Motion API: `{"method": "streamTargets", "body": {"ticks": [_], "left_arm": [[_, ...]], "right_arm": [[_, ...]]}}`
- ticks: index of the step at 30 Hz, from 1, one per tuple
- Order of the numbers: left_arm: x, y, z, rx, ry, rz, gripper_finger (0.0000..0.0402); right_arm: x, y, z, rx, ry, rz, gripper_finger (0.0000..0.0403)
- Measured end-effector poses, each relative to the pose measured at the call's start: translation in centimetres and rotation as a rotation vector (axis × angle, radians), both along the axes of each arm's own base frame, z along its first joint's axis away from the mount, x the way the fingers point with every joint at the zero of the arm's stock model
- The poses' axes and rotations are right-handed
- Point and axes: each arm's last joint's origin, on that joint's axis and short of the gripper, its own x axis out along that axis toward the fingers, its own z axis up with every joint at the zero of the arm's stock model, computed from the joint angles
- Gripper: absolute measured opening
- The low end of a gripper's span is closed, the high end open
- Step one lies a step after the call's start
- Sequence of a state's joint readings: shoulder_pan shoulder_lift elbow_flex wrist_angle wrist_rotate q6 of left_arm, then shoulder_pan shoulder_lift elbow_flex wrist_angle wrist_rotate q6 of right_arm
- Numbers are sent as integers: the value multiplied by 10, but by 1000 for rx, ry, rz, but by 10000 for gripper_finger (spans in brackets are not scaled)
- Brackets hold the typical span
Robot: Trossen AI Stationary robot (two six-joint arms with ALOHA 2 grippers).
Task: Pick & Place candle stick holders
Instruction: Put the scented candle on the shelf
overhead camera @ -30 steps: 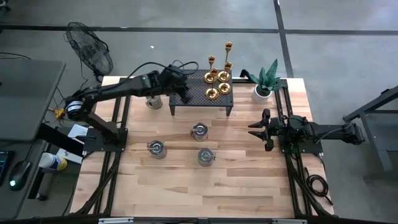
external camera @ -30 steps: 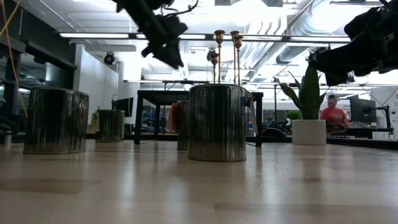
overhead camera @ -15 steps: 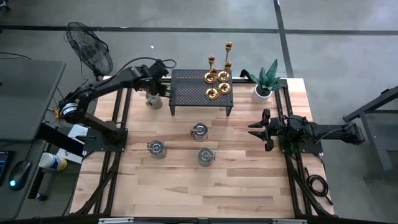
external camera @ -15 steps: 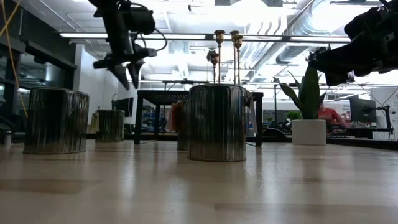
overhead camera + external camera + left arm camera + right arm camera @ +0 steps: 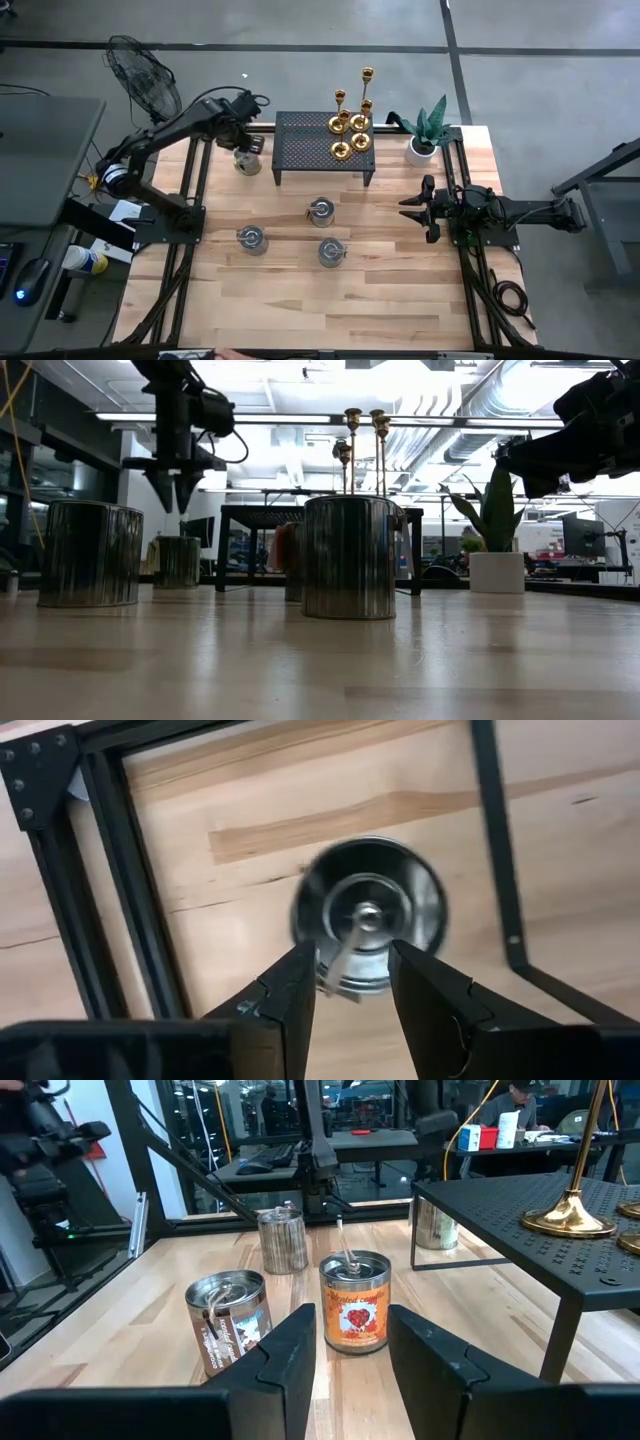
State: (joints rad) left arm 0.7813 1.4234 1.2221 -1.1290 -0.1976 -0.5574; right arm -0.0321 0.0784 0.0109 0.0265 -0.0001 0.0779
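Several shiny gold candle stick holders (image 5: pixel 350 128) stand by their round bases on the right part of a black perforated stand (image 5: pixel 310 150) at the table's far side; their tops show in the low view (image 5: pixel 352 420). One base shows in the right wrist view (image 5: pixel 570 1215). My left gripper (image 5: pixel 245 140) is open and empty. It points down above a silver tin can (image 5: pixel 368 915) left of the stand, clear of it in the low view (image 5: pixel 172 485). My right gripper (image 5: pixel 418 208) is open and empty, waiting at the table's right.
Three more tin cans (image 5: pixel 320 210) (image 5: pixel 250 238) (image 5: pixel 330 250) stand in the table's middle. A potted plant (image 5: pixel 425 135) stands at the far right, next to the stand. A fan (image 5: pixel 145 75) is beyond the far left corner. The near half of the table is bare wood.
My left gripper has swung from above the stand's left end toward the table's left edge and a little down. It has turned to point straight down and now hangs over the silver tin can left of the stand.
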Motion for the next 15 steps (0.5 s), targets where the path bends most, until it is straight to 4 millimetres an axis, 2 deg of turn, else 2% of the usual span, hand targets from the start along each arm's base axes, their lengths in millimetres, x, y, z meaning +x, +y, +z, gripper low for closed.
{"method": "streamTargets", "body": {"ticks": [15], "left_arm": [[-5,29,-29,-95,102,8,124]], "right_arm": [[0,0,0,0,0,0,117]]}}
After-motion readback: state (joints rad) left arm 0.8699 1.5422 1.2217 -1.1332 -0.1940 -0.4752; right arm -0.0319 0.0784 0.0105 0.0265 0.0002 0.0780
